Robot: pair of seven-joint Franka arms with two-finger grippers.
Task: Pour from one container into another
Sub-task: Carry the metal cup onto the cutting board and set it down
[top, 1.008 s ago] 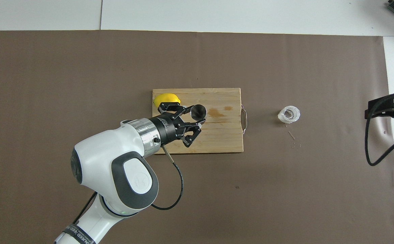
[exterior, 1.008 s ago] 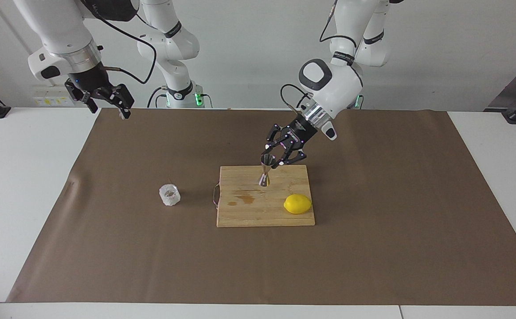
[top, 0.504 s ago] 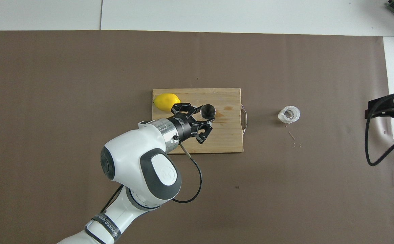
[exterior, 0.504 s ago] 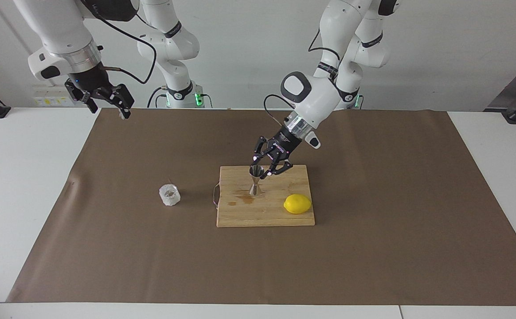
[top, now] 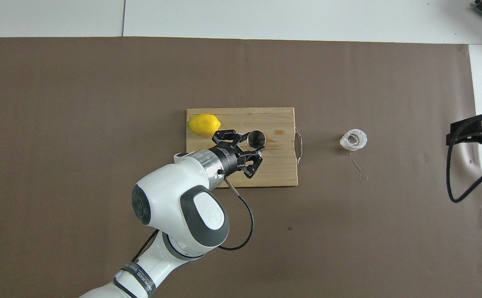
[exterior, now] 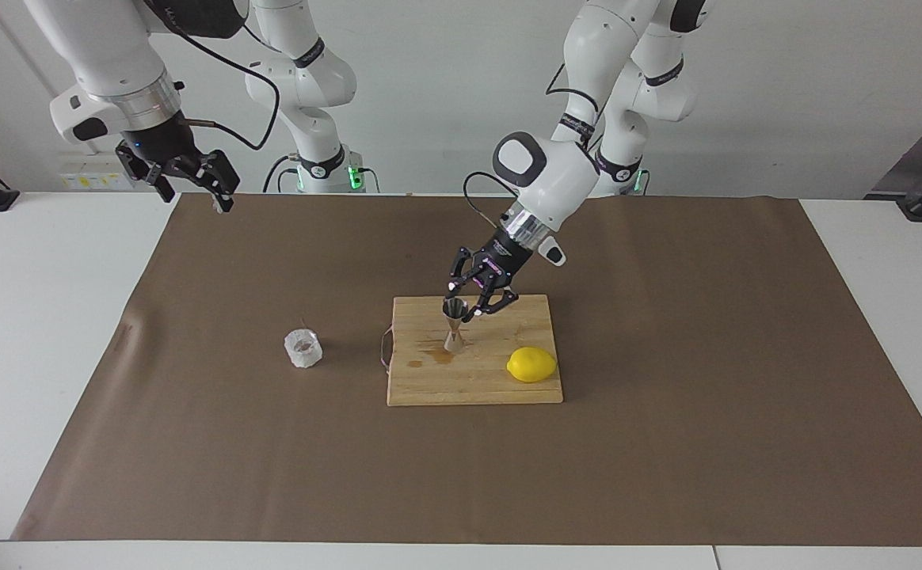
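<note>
Jigger being set upright on the board

The jigger (exterior: 454, 324) is gripped in the closed left hand (exterior: 470, 304); it should be seated flat on the cutting board (exterior: 473, 380) before release, near the tabletop's middle. The right hand (exterior: 192, 178) waits, spread wide, empty.

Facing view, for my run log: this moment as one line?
left tool: shut on jigger, upright on board | right tool: open, waiting | glass cup: untouched

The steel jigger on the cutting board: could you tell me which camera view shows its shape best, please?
The facing view: there the jigger shows side-on, its hourglass outline standing upright on the cutting board, the left gripper shut on its upper cone. The overhead view shows only its round dark mouth beside the gripper.
</note>
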